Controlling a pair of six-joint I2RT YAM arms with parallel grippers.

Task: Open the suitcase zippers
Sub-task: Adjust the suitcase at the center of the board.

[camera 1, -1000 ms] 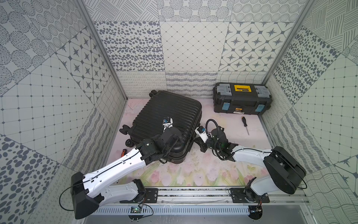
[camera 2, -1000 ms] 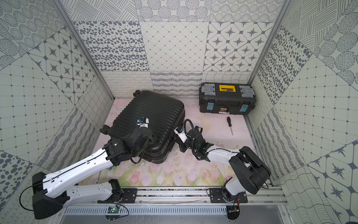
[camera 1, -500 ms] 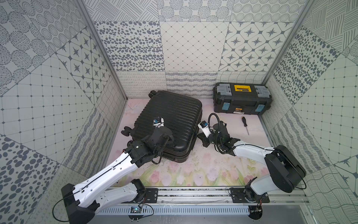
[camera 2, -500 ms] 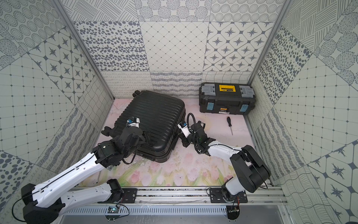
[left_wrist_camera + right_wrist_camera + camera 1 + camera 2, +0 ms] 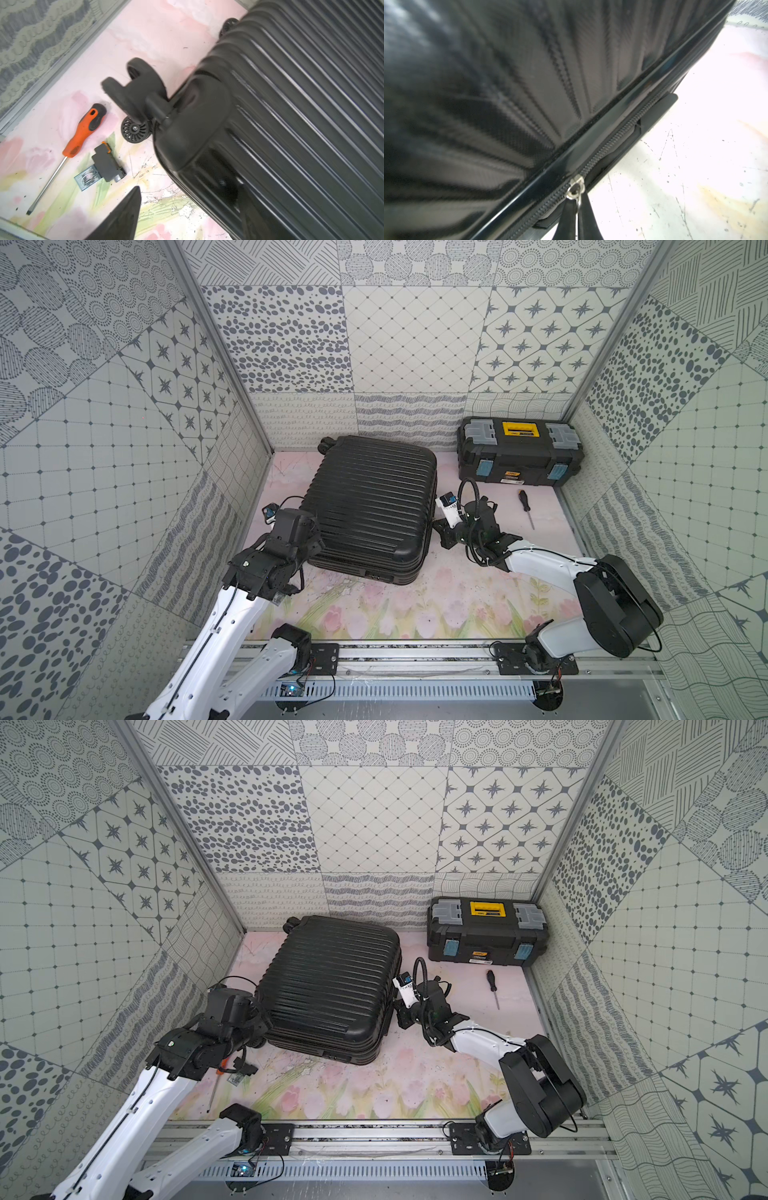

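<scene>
Black ribbed hard-shell, the suitcase (image 5: 370, 506) lies flat on the floral mat (image 5: 395, 605), toward the back left and just left of the toolbox (image 5: 519, 452). Your left gripper (image 5: 187, 193) hangs at the near left corner by the spinner wheel (image 5: 135, 129), jaws spread wide with nothing between them. One finger is over the mat and the other over the shell, so it looks placed to steady the case rather than to work the seam. Your right gripper (image 5: 577, 207) sits against the suitcase's right side, pinched tight on the zipper pull (image 5: 579, 204). That lets a pull along the zipper track (image 5: 612, 141) carry the silver slider (image 5: 575, 188) with it. The teeth ahead of the slider look closed, so most of the run is likely still to do. Keep the pull in line with the seam, or it may slip out.
</scene>
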